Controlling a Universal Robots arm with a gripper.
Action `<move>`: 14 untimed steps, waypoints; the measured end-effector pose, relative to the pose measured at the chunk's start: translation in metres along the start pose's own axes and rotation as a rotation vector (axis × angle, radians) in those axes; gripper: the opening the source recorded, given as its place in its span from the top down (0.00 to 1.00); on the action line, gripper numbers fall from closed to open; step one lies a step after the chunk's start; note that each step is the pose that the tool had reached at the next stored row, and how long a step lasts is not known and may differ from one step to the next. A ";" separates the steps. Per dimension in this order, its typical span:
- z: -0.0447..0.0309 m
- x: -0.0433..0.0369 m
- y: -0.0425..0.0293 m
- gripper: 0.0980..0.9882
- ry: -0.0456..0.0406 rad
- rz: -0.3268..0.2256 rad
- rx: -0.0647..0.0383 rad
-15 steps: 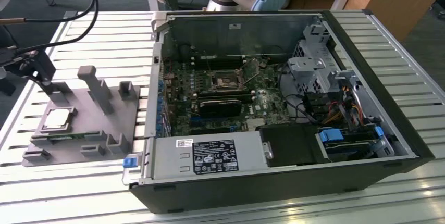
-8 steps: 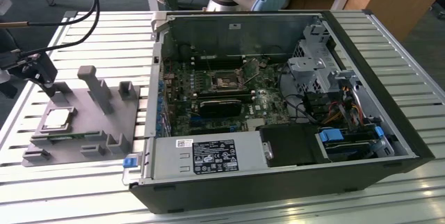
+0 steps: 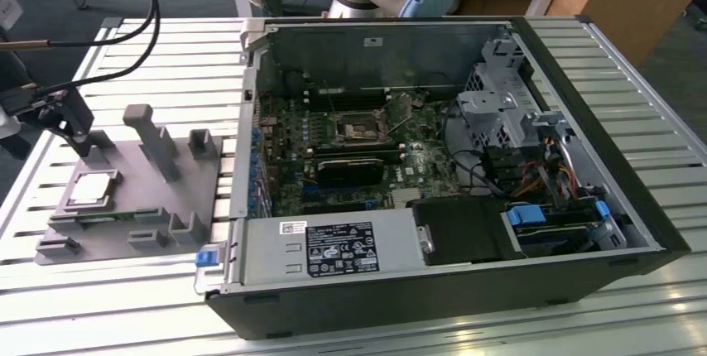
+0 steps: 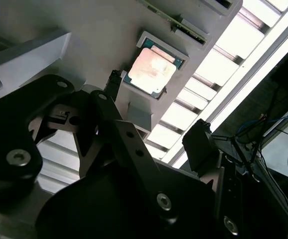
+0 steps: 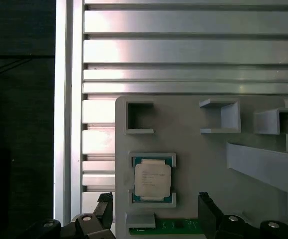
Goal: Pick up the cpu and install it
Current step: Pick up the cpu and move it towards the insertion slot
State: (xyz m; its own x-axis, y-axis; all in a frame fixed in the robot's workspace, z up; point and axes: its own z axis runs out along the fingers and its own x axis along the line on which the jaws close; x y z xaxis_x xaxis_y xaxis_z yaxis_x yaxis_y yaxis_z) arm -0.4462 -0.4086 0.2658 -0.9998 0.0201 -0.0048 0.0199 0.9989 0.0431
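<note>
The cpu [image 3: 92,190] is a small silvery square chip lying flat in a pocket of the grey plastic fixture [image 3: 165,207], on the exterior view's left. It also shows in both wrist views: cpu [image 4: 151,69], cpu [image 5: 153,180]. My gripper [image 3: 75,134] hangs above the fixture's far corner, a little off the chip and not touching it. Its black fingers [image 5: 104,209] stand wide apart with nothing between them, so the gripper [image 5: 156,213] is open, as the gripper [image 4: 156,112] also shows. The dark motherboard socket [image 3: 359,131] sits inside the open computer case [image 3: 442,290].
Upright grey posts [image 3: 149,137] rise from the fixture close to the chip. A green memory stick [image 5: 166,226] lies in the fixture beside the chip's pocket. Everything rests on a slatted aluminium table [image 3: 165,58]. Black cables [image 3: 144,25] trail at the back left.
</note>
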 end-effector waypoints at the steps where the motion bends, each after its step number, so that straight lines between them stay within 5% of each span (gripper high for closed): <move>1: 0.0009 0.0000 0.0000 0.24 0.0000 0.000 0.000; 14: 0.0082 0.0000 -0.0004 0.24 0.0001 0.000 0.000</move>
State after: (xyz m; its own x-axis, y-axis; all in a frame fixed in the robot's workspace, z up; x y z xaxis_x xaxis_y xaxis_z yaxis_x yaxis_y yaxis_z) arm -0.4462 -0.4086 0.2577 -0.9998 0.0201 -0.0047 0.0199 0.9989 0.0430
